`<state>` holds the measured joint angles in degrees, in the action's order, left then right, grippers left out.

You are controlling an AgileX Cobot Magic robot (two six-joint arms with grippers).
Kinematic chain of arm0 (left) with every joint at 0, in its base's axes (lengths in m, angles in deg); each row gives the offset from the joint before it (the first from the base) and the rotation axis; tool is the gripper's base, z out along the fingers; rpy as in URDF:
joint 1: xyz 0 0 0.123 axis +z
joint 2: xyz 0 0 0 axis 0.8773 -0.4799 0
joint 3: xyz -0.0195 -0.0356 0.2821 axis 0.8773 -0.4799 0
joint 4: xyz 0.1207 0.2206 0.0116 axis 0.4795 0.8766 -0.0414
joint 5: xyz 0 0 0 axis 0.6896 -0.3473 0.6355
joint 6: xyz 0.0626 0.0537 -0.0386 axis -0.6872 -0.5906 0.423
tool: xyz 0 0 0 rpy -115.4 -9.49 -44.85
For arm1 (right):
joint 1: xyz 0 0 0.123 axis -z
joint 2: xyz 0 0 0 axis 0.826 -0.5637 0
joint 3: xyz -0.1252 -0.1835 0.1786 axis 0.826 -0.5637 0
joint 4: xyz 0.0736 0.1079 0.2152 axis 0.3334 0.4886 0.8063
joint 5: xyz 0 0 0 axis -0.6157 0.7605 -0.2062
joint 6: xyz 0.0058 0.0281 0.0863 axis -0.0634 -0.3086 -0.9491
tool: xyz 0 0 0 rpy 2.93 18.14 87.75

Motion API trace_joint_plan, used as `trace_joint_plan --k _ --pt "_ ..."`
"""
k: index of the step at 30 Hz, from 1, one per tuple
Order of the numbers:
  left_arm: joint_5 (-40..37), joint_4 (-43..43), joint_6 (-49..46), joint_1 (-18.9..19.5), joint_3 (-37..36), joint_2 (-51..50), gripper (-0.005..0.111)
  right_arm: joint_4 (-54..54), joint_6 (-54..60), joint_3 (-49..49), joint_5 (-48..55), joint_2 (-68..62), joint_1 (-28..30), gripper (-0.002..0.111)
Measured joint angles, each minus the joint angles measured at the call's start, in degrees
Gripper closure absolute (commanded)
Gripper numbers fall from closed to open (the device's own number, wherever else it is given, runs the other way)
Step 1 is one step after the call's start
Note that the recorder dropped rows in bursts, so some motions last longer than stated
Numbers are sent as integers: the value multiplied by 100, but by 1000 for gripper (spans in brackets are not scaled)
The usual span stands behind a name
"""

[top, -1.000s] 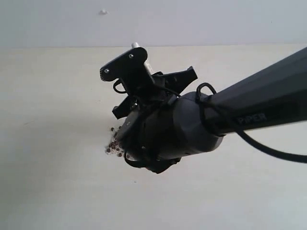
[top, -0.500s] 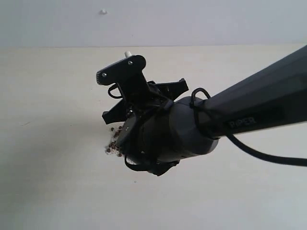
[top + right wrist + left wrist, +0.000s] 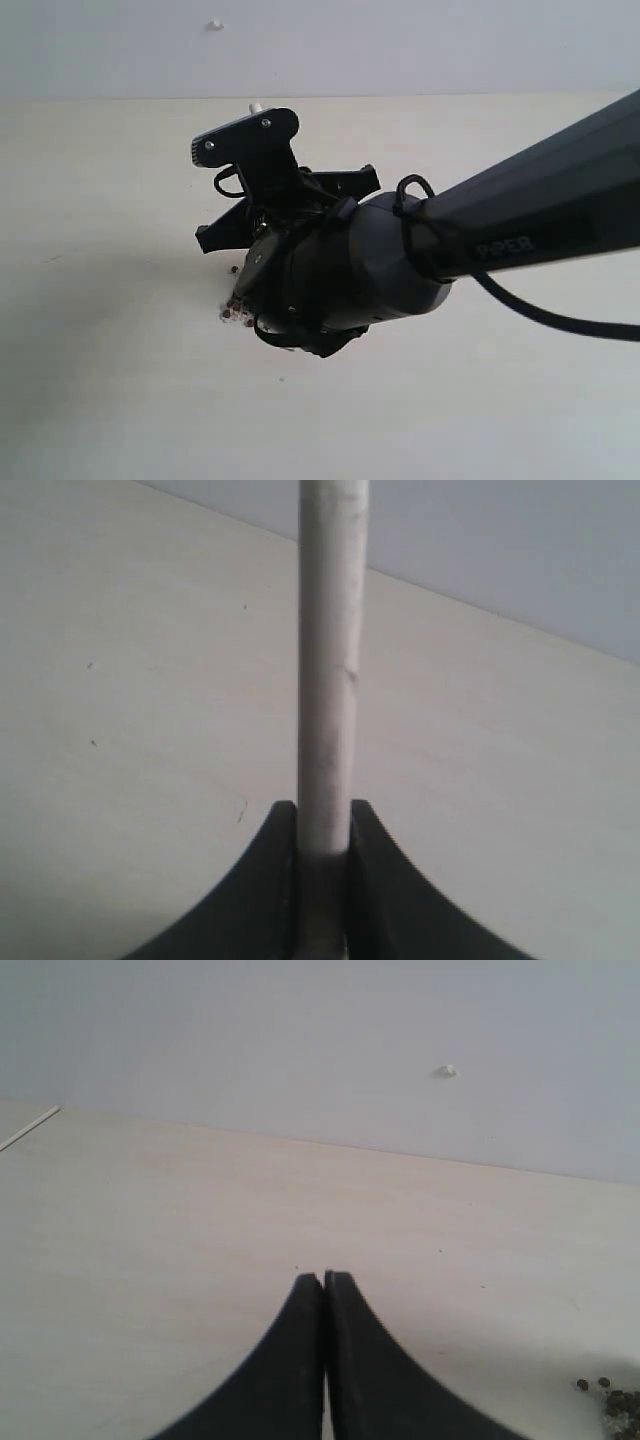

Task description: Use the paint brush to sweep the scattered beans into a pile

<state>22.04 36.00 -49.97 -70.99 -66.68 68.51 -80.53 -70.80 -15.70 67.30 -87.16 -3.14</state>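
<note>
Right end effector (image 3: 325, 815): narrow, its two dark jaws clamped on the handle of the paint brush (image 3: 328, 670).
Paint brush: only the pale round handle shows, running straight out from between the jaws. The ferrule and bristles are out of sight in every view.
Left end effector (image 3: 324, 1282): closed, fingertips pressed together, holding nothing, poised over the bare counter (image 3: 100, 200).
Beans (image 3: 236, 308): a small reddish-brown cluster on the counter, at the lower left edge of the right arm (image 3: 340, 275) in the exterior view and partly hidden behind its wrist.
Beans and left end effector: in the left wrist view a few dark beans (image 3: 608, 1400) lie on the counter, apart from the closed fingertips.
Change from a second ago: in the exterior view the right arm's wrist has shifted left. It now covers more of the cluster, so fewer beans show. The cluster's left edge sits where it was.
</note>
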Motion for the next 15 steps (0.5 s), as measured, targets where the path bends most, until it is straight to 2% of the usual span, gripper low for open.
trace_joint_plan --k 9,15 --pt "0 0 0 0 0 0 107 131 -34 0 449 143 0 108" --pt "0 0 0 0 0 0 107 303 820 0 939 590 0 108"
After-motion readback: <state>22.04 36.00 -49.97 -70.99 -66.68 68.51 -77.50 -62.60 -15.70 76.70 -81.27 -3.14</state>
